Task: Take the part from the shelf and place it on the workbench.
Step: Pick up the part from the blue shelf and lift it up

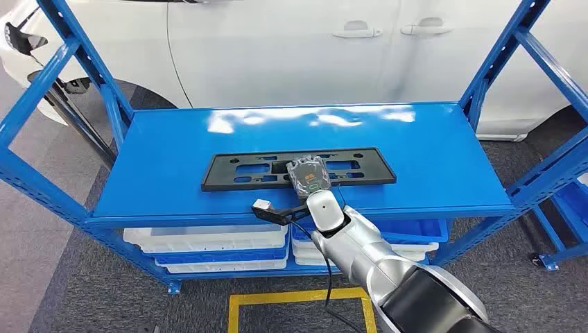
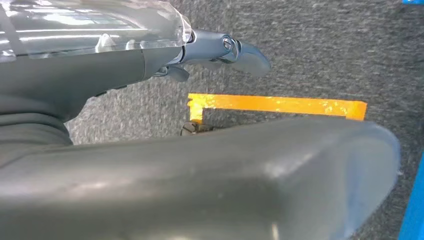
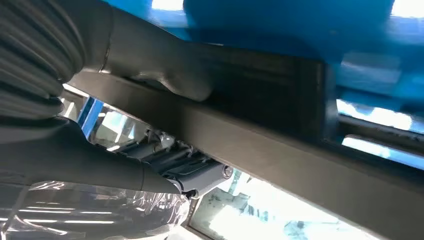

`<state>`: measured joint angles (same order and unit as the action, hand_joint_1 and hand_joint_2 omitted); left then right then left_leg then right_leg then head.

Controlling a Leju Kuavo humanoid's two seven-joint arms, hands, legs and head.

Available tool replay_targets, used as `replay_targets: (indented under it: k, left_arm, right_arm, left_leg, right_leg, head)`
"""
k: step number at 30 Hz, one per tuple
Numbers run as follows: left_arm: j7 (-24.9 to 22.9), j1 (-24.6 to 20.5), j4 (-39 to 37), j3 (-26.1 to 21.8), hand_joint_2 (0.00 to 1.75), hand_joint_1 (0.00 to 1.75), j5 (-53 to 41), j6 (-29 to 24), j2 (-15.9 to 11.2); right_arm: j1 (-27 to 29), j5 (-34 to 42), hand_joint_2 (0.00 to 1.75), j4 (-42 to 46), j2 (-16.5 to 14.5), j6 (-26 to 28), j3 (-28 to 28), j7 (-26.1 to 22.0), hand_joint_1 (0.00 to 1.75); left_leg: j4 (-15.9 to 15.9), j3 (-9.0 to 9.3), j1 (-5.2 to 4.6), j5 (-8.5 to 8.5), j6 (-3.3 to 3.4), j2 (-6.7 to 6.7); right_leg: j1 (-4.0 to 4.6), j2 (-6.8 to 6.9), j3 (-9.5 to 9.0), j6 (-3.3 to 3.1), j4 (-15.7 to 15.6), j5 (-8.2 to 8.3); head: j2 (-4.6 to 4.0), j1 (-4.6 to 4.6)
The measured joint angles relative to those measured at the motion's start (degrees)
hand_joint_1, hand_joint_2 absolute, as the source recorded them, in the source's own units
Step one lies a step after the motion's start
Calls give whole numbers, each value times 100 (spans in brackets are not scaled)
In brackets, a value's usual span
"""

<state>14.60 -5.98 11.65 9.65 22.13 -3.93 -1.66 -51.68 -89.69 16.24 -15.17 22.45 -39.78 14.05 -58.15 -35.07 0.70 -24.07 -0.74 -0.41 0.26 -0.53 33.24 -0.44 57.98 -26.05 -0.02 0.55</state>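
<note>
Fingers (image 3: 165,82) of right hand (image 1: 310,177) wrapped over near long edge of part (image 1: 236,170), thumb beneath, apparently grasping. Part flat on shelf (image 1: 173,139), long axis across reach. Left hand (image 2: 220,50) hanging over floor, empty, fingers apart.

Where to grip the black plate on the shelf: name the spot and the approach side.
Grip the black plate at its near long edge, coming in from the shelf's front. It lies flat, long and thin, parallel to that front, so only an edge gives fingers purchase. The right hand is already at mid-edge, thumb under the plate in the right wrist view.
</note>
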Motion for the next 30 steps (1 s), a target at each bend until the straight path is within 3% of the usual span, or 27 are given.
replay_targets:
  k: [4,6,8,9,10,11,13,15,18,20,22,24,25,26,27,29,30]
  left_arm:
    - [54,6,0,-3,0,0,-13,-3,5]
    - [112,-7,0,-4,0,0,-41,3,8]
    - [195,-14,0,-5,0,0,-75,11,7]
    - [239,-12,0,-5,0,0,-94,16,7]
    - [283,-8,0,-5,0,0,-110,23,7]
    - [338,-6,0,-5,0,0,-128,35,7]
    - [460,-7,0,-5,0,0,-170,77,7]
    - [561,-11,0,-5,0,0,-214,114,7]
    - [584,-8,0,-5,0,0,-253,111,6]
    - [556,-8,0,-5,0,0,-274,99,2]
    - [508,-11,0,-4,0,0,-298,80,-1]
    - [460,-7,0,-4,0,0,-316,34,-1]
    - [442,-3,0,-5,0,0,-321,11,-2]
    - [431,1,0,-5,0,0,-326,-4,-2]
    - [425,2,0,-7,0,0,-329,-12,-2]
    - [448,-1,0,-24,0,0,-324,-13,-3]
    - [501,-4,0,-49,0,0,-302,1,-4]
  right_arm:
    - [-13,0,175,2,3,1,-11,1,175]
    - [-21,-1,175,4,5,0,-16,2,175]
    - [-21,0,175,4,5,2,-17,6,175]
    - [-17,0,175,3,7,4,-17,7,175]
    - [-13,0,175,3,9,8,-17,7,175]
    - [-14,0,175,3,11,14,-17,4,175]
    - [-22,3,175,9,14,37,-17,-1,175]
    - [-34,12,175,15,15,78,-15,-14,175]
    - [-46,25,175,17,22,150,0,-50,175]
    - [-58,33,175,35,24,206,18,-68,175]
    - [-83,52,175,59,18,326,44,-104,175]
    - [-111,73,175,71,14,444,82,-149,175]
    - [-120,81,175,74,13,474,102,-168,175]
    - [-125,94,175,78,11,498,124,-190,175]
    - [-129,115,175,88,8,532,149,-220,175]
    - [-152,220,175,136,-7,693,223,-348,175]
    - [-176,362,175,181,-17,826,284,-496,175]
  left_leg:
    - [8,5,17,1,101,0]
    - [40,27,34,10,166,3]
    - [40,29,26,4,201,4]
    - [39,30,24,0,204,4]
    - [37,35,22,-5,205,3]
    - [34,42,22,-11,203,1]
    - [23,68,22,-32,183,-7]
    - [18,76,11,-48,144,-11]
    - [37,77,1,-46,63,-9]
    - [-32,55,4,-115,9,-3]
    - [-506,-147,11,-397,-31,4]
    - [-1306,-522,14,-746,-66,6]
    - [-1587,-670,15,-817,-77,6]
    - [-1639,-713,16,-762,-81,6]
    - [-1455,-640,16,-598,-77,7]
    - [-651,-266,13,-173,-51,11]
    - [-302,-106,6,-53,-28,10]
  right_leg:
    - [-5,8,20,84,80,-65]
    - [-11,19,210,144,544,-326]
    - [-28,22,579,178,1295,-678]
    - [-37,22,740,187,1587,-770]
    - [-43,22,825,190,1709,-761]
    - [-46,22,812,186,1622,-646]
    - [-44,22,477,147,836,-210]
    - [-20,21,163,95,142,64]
    - [8,9,118,34,-13,99]
    - [-23,13,92,-33,-60,123]
    - [-49,24,61,-89,-103,142]
    - [-41,25,54,-111,-103,135]
    - [-36,25,50,-114,-100,128]
    - [-34,25,42,-113,-95,120]
    - [-33,23,28,-109,-88,107]
    - [-28,16,1,-82,-60,65]
    - [-17,9,6,-61,-38,47]
  head:
    - [0,2]
    - [0,1]
    - [0,0]
    - [0,0]
    - [0,0]
    - [0,0]
    - [0,0]
    - [0,0]
    - [0,1]
    - [0,1]
    - [0,2]
    - [0,2]
    - [0,2]
    - [0,2]
    - [0,2]
    - [0,2]
    - [0,2]
